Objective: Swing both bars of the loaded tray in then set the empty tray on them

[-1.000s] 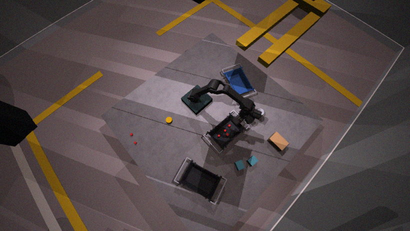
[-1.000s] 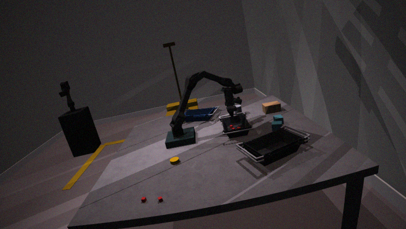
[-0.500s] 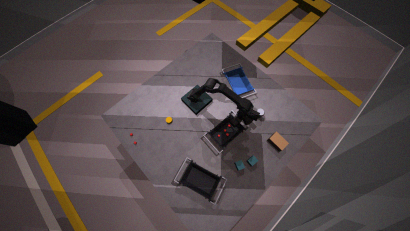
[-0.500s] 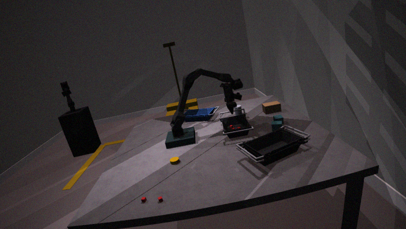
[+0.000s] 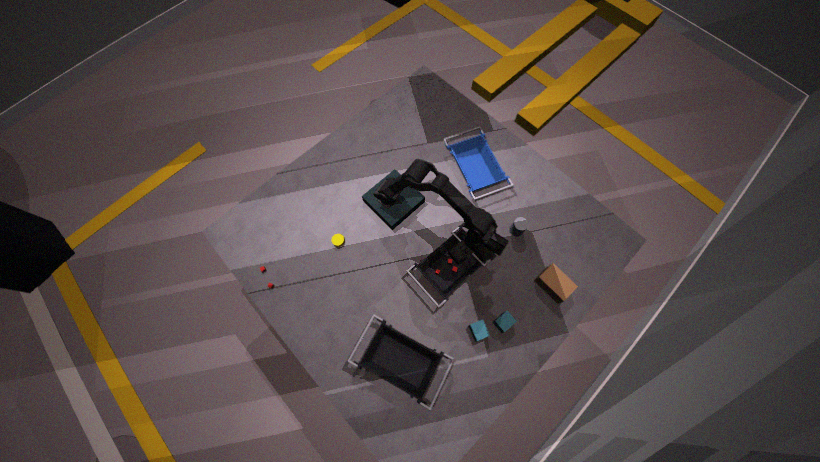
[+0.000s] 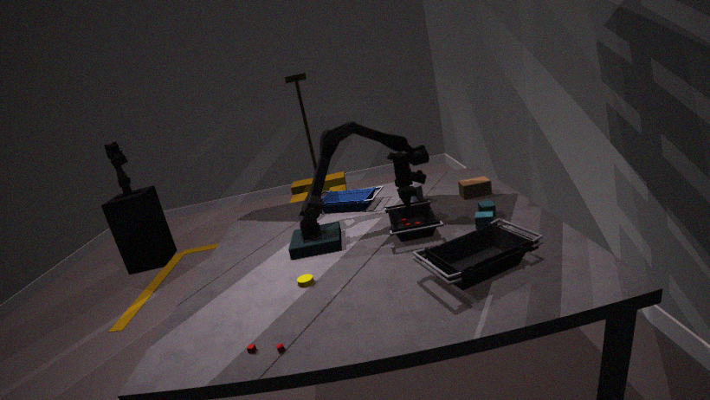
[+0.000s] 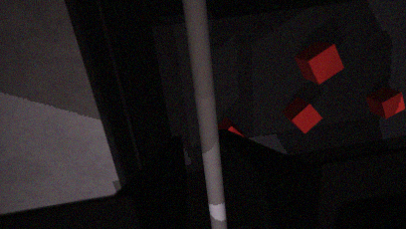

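The loaded black tray (image 5: 444, 281) (image 6: 413, 231) (image 7: 259, 75) holds several red blocks (image 5: 453, 262) (image 6: 408, 223) (image 7: 318, 62). My gripper (image 6: 408, 201) is down at its far end with narrow, empty fingers. In the wrist view the far wire bar (image 7: 199, 75) runs straight up the frame, close under me and just inside the tray's end wall, with the blocks to its right. The near bar (image 5: 423, 291) lies swung out over the other end. The empty black tray (image 5: 401, 358) (image 6: 472, 255) lies on the table nearer the front, both its bars out.
A blue tray (image 5: 479, 163) (image 6: 347, 198) lies behind the arm's base (image 5: 393, 206). A grey cylinder (image 5: 519, 224), a brown box (image 5: 556, 281) (image 6: 474, 187) and two teal cubes (image 5: 479, 330) (image 6: 484, 218) stand right of the loaded tray. A yellow disc (image 5: 337, 239) and two loose red blocks (image 5: 262, 268) lie left.
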Robot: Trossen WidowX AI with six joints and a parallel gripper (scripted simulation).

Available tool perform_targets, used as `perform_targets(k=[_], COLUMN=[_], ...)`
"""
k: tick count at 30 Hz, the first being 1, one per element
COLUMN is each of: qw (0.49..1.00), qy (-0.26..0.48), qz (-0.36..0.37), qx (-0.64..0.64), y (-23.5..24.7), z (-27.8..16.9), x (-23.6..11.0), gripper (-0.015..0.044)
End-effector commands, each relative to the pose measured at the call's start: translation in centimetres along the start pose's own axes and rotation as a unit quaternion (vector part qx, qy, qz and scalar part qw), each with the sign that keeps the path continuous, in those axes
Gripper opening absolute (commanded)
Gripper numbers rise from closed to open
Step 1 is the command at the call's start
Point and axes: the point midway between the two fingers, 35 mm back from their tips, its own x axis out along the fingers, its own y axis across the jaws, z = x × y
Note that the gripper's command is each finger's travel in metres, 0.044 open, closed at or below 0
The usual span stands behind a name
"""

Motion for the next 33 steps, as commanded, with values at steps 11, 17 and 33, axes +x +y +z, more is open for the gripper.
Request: perform_targets(k=[11, 17, 33], qw=[1.000, 1.000, 1.000], qy=[-0.004, -0.004, -0.004], qz=[0.002, 0.002, 0.002], qx=[-0.006, -0.006, -0.006], y=[0.5, 0.5, 0.5], z=[0.2, 0.2, 0.2], x=[-3.5, -3.5, -3.5], gripper=[0.0082, 0.0082, 0.0082])
